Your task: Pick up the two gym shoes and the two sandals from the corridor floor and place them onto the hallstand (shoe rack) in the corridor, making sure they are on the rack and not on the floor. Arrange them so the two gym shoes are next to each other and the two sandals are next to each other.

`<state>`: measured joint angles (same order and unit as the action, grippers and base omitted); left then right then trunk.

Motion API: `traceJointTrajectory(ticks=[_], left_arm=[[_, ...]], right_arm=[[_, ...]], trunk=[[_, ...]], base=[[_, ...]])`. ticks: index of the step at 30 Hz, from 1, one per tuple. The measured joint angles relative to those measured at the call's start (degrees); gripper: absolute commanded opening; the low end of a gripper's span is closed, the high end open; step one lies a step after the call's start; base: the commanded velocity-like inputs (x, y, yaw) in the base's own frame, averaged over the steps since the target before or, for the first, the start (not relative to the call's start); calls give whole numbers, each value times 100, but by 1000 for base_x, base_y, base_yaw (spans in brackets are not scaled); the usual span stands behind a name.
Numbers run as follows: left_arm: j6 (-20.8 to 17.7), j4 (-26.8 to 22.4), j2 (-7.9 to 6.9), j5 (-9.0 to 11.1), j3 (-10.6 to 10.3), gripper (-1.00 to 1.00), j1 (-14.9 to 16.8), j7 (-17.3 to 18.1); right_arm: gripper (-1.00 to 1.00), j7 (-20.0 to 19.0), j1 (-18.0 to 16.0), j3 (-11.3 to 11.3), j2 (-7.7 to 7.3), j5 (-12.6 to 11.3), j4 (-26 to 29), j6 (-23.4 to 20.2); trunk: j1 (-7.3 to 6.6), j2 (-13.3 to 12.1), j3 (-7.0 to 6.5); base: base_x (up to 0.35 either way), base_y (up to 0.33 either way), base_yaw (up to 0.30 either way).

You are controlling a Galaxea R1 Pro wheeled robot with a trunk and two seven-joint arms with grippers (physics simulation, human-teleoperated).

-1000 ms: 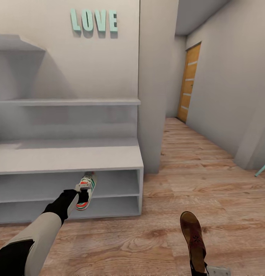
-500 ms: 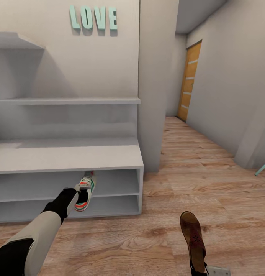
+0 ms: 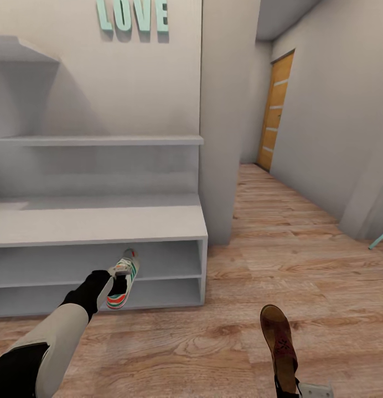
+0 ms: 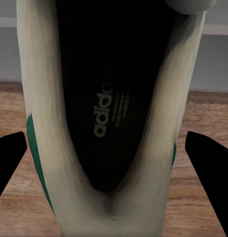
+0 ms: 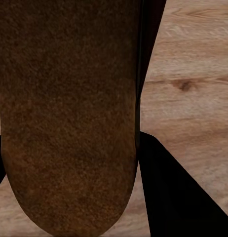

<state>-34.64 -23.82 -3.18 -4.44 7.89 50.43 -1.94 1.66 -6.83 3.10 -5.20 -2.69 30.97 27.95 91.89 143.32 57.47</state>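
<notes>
The right gripper (image 3: 288,387) grips a brown sandal (image 3: 278,341) over the corridor floor (image 3: 269,265), right of the hallstand (image 3: 97,225). The left gripper (image 3: 118,279) clasps a gym shoe (image 3: 124,276) before the hallstand's upper low shelf.

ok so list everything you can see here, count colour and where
gym shoe: one, white with teal stripes and orange-red patches, held in front of the rack's shelves
sandal: one, dark brown with a reddish mottled footbed, held over the floor at lower right
hallstand: one, light grey, against the wall on the left, bench top with two open low shelves and wall shelves above
LOVE letters: four, teal, on the wall above the rack
door: one, orange-brown, at the far end of the corridor
corridor floor: light brown wood planks
left gripper: black fingers shut on the gym shoe
right gripper: black fingers shut on the sandal
</notes>
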Motion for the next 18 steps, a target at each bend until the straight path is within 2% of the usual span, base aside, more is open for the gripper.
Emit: traceJointTrajectory(ticks=[12,18], left_arm=[[27,0,9,15,1,-100,-48,-17],[43,-1,7,21,2,-100,-67,-19]], right_arm=[[-100,-1,0,-2,-3,3,0,0],[-100,-1,0,-6,-3,4,-1,0]], trunk=[[0,0,21],[-3,0,21]], base=[[1,0,0],[181,45,0]])
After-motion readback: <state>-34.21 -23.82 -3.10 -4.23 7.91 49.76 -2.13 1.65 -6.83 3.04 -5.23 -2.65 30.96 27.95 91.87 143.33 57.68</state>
